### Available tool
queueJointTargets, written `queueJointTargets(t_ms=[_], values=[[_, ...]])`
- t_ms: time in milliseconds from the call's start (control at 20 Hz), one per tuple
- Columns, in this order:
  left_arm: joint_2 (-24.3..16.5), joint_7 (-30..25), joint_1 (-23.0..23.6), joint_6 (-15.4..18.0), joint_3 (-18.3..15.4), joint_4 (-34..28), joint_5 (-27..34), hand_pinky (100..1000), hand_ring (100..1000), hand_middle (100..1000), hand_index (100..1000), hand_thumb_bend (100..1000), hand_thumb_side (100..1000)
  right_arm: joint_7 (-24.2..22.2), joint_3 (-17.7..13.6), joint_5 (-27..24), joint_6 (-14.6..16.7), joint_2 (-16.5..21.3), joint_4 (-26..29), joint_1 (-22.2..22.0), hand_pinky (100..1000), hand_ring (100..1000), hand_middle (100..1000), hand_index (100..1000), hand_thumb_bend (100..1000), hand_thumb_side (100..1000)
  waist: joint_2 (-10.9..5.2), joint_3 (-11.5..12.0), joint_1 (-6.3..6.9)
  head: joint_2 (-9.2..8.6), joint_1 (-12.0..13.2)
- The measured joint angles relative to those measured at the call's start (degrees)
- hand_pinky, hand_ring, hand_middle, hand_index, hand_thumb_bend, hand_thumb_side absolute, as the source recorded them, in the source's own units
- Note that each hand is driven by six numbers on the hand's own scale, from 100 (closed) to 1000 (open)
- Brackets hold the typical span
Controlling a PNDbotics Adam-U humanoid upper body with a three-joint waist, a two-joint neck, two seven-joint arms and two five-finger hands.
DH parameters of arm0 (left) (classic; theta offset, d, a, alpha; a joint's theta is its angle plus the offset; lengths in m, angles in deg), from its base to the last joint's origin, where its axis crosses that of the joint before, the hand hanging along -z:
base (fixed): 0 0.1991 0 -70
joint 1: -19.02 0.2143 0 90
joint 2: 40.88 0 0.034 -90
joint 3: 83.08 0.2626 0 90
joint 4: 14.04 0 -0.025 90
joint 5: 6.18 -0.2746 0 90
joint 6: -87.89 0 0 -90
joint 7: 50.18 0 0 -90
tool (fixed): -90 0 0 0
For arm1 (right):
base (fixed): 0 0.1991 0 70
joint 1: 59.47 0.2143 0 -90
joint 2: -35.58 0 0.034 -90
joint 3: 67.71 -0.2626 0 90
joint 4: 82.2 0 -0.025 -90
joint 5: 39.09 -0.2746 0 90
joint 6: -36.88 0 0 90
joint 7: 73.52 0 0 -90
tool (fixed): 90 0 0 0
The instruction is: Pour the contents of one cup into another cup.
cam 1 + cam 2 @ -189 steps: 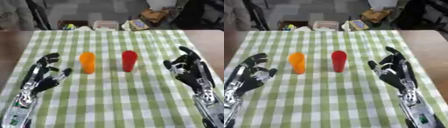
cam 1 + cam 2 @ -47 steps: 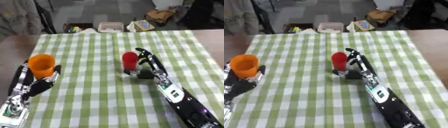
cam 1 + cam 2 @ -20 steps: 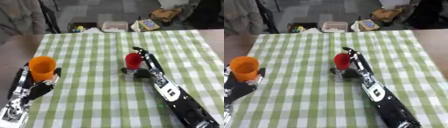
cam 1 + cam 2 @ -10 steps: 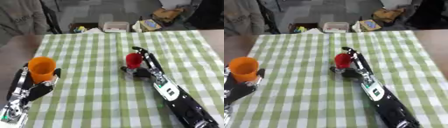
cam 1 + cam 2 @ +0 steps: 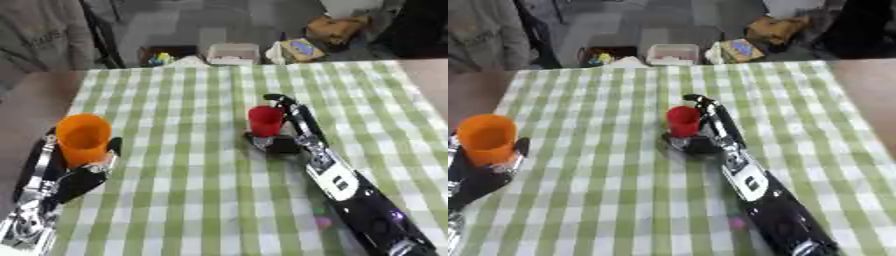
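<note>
Plainly the chief risk here is a spill before the two cups ever meet; the orange cup [image 5: 83, 139] and the red cup [image 5: 265, 120] stand well apart, so one must be carried across a wide stretch of the checked tabletop [image 5: 201, 200] and tipped over a narrow mouth; a tilt begun too soon, or a rim set off to one side, would likely send the contents onto the cloth; what is inside either cup cannot be made out. A second risk lies in the hold itself; the cups look smooth and tapered, and a cup turned in the hand could slide or twist as it leans.

The left hand [image 5: 74, 172] is closed round the orange cup at the tabletop's left edge, its fingers wrapped about the lower part while the open mouth stands above them, upright; the cup seems raised off the cloth, though that is a judgement. The right hand [image 5: 284, 132] is clamped on the red cup near the middle of the tabletop; its fingers run up the cup's right side and its thumb lies low at the base; the cup stands upright, and whether it rests on the cloth cannot be told.
</note>
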Motion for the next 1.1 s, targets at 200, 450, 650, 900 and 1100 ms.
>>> queueJointTargets(t_ms=[200, 450, 650, 900, 1100], values=[[0.00, 0.06, -0.01, -0.09, 0.13, 0.00, 0.01, 433, 394, 229, 519, 100, 152, 0.89, -0.13, -0.56, 0.01, -0.06, 0.00, 0.04, 335, 326, 206, 754, 298, 100, 0.03, -0.11, 0.07, 0.00, -0.02], [0.00, 0.10, -0.04, -0.14, 0.14, 0.00, 0.01, 433, 388, 229, 519, 100, 154, 1.87, -0.13, -1.20, 0.01, -0.13, 0.13, 0.06, 300, 297, 182, 731, 185, 100, 0.04, -0.28, 0.12, 0.00, -0.14], [0.00, 0.12, -0.08, -0.15, 0.14, -0.03, 0.01, 434, 387, 229, 519, 100, 154, 2.48, -0.13, -2.04, -0.38, -0.45, 1.24, -0.32, 300, 302, 188, 733, 159, 100, 0.05, -0.74, 0.11, 0.00, -0.21], [-0.03, 0.35, -0.10, -0.34, 0.13, -0.40, 0.01, 437, 390, 234, 524, 100, 155, 1.99, 0.52, -3.46, -1.08, -0.49, 3.73, -1.63, 331, 338, 217, 756, 215, 100, 0.03, -1.60, -0.23, 0.00, -0.21], [-0.10, 0.59, -0.10, -0.58, -0.05, -1.13, 0.00, 442, 393, 238, 528, 100, 157, -0.49, 1.86, -4.45, -1.47, -0.40, 6.00, -2.82, 347, 355, 233, 775, 262, 100, -0.31, -2.39, -0.66, 0.00, -0.14]])
